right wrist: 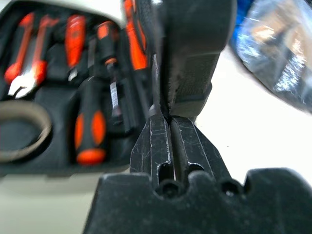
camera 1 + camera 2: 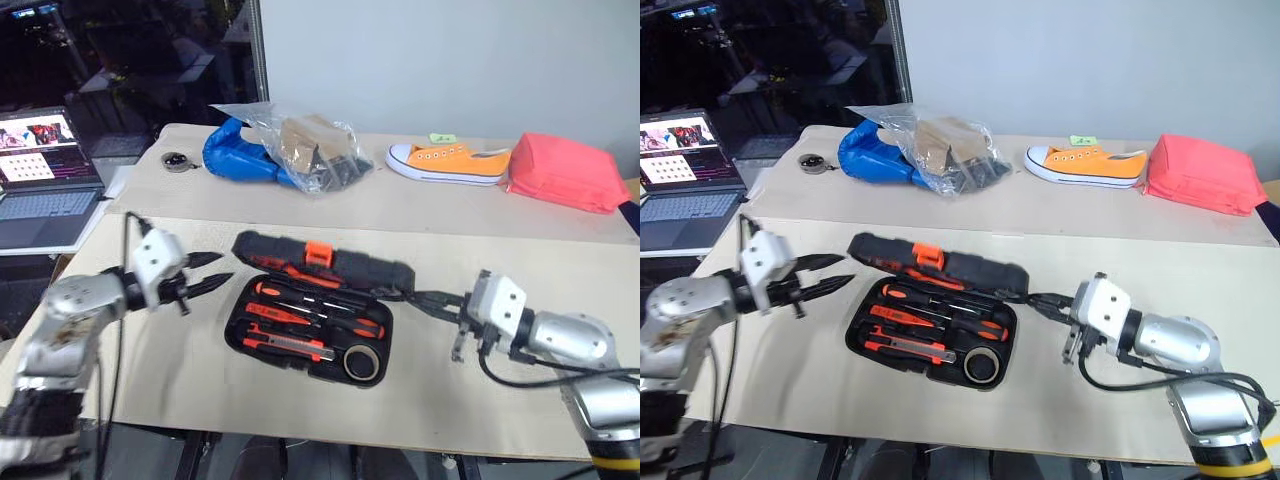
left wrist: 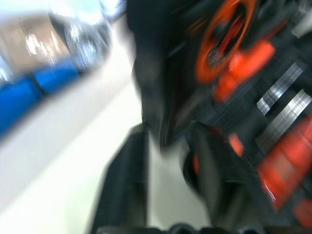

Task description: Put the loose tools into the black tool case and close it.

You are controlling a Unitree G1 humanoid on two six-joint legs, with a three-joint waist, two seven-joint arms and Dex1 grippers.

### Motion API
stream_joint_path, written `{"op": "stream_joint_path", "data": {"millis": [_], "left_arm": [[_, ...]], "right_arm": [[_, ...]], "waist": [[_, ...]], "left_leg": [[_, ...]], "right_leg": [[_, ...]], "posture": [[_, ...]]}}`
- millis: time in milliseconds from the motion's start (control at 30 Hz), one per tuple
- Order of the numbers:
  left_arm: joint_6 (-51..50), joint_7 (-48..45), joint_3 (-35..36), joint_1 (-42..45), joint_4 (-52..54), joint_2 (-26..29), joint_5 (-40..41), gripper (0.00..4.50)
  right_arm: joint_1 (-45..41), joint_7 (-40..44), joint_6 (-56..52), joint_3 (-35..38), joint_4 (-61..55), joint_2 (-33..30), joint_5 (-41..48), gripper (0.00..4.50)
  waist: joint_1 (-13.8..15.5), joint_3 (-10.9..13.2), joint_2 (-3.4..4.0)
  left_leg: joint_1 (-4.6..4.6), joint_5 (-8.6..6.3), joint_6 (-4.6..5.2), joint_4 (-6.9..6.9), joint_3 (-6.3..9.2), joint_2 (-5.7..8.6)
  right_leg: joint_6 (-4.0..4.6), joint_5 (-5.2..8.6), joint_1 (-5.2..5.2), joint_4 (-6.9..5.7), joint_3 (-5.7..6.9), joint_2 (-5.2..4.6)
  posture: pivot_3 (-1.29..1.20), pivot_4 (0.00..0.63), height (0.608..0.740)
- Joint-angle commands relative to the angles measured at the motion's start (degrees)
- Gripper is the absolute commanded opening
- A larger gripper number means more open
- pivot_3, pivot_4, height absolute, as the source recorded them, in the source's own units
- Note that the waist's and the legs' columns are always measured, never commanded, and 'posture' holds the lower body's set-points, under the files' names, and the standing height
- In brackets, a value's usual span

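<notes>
The black tool case [image 2: 310,318] lies open near the middle of the worktop [image 2: 480,400], its lid [image 2: 322,259] tipped back on the far side, and the screwdrivers [image 2: 310,300], utility knife [image 2: 290,345] and tape roll [image 2: 361,362] already sit in the recesses — what is left appears to be the closing. The left gripper [image 2: 212,271] hovers just beside the case's left end with its jaws apart and empty. The right gripper [image 1: 168,105] has its jaws together, tips at the case's right rim; whether they pinch the edge or merely touch it is hard to tell. The risk from here is a one-sided push — the lid could twist, or the light case could slide across the smooth worktop instead of folding shut. A tool sitting proud of its recess could also block the lid and keep the orange latch [image 2: 318,253] from catching.
</notes>
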State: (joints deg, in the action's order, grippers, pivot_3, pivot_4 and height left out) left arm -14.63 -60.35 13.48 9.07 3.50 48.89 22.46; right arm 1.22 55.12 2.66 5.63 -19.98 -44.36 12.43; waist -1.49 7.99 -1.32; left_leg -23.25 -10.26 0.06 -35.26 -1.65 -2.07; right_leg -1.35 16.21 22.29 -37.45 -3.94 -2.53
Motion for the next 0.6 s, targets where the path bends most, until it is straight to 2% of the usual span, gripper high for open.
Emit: {"op": "stream_joint_path", "data": {"millis": [33, 133, 233, 300, 400, 500, 533, 600], "left_arm": [[-6.72, -4.21, 8.57, -3.52, 5.5, 4.51, 8.04, 3.51], [-14.7, -7.0, 13.27, -6.56, 10.27, 7.51, 15.71, 4.44], [-20.76, -9.06, 16.09, -10.57, 16.33, 9.4, 21.46, 4.5], [-23.61, -9.6, 17.28, -12.27, 19.66, 10.41, 24.51, 4.5], [-26.19, -9.44, 18.11, -13.55, 23.08, 10.86, 27.36, 4.5], [-27.46, -8.93, 17.78, -13.77, 26.54, 10.76, 29.77, 4.5], [-27.91, -9.1, 17.74, -13.99, 27.78, 10.83, 30.69, 4.5], [-28.02, -9.99, 17.44, -14.83, 30.08, 11.16, 31.39, 4.5]], "right_arm": [[5.88, 4.58, 1.58, 2.6, -2.21, -4.84, -0.08, 0.0], [13.41, 9.05, 0.25, 7.22, -3.76, -9.87, 2.75, 0.0], [21.86, 14.88, -0.08, 11.18, -3.44, -14.6, 3.49, 0.99], [27.64, 17.38, -7.46, 14.37, -6.17, -15.87, 9.41, 1.63], [32.95, 20.95, -12.89, 17.75, -8.9, -17.03, 13.06, 1.63], [30.94, 19.71, -18.75, 17.09, -13.08, -16.17, 19.79, 1.63], [29.64, 18.57, -20.45, 15.49, -14.72, -15.77, 21.14, 1.08], [26.67, 16.57, -20.92, 10.27, -17.08, -14.72, 19.51, 0.55]], "waist": [[0.71, 0.0, -0.01], [2.15, -0.02, -0.04], [2.46, -0.09, -0.12], [2.25, -0.09, -0.13], [1.53, -0.1, -0.05], [0.48, -0.06, -0.13], [0.34, -0.04, -0.16], [0.21, 0.0, -0.23]], "left_leg": [[0.03, 0.0, 0.0, -0.01, 0.01, -0.01], [0.09, 0.01, -0.01, -0.07, -0.02, 0.0], [0.26, 0.0, -0.01, -0.07, -0.14, -0.04], [0.21, 0.0, -0.01, 0.04, -0.44, -0.06], [0.15, 0.0, 0.0, 0.04, -0.4, -0.15], [0.33, 0.0, 0.0, 0.06, -0.38, -0.47], [0.41, 0.0, -0.01, 0.03, -0.38, -0.6], [0.52, 0.0, -0.02, 0.02, -0.38, -0.8]], "right_leg": [[-0.03, 0.02, -0.05, 0.01, 0.02, -0.06], [-0.11, 0.07, -0.25, 0.17, 0.11, -0.2], [-0.21, 0.14, -0.39, 0.38, 0.24, -0.37], [-0.3, 0.3, -0.63, 0.42, 0.31, -0.68], [-0.3, 0.36, -0.55, 0.35, 0.19, -0.64], [-0.42, 0.41, -0.62, 0.37, 0.11, -0.37], [-0.39, 0.4, -0.68, 0.38, 0.05, -0.2], [-0.14, 0.33, -0.68, 0.38, -0.01, 0.06]], "posture": [[0.0, 0.15, 0.74], [0.0, 0.15, 0.74], [0.0, 0.15, 0.74], [0.0, 0.15, 0.74], [0.0, 0.15, 0.74], [0.0, 0.15, 0.74], [0.0, 0.15, 0.74], [0.0, 0.15, 0.74]]}}
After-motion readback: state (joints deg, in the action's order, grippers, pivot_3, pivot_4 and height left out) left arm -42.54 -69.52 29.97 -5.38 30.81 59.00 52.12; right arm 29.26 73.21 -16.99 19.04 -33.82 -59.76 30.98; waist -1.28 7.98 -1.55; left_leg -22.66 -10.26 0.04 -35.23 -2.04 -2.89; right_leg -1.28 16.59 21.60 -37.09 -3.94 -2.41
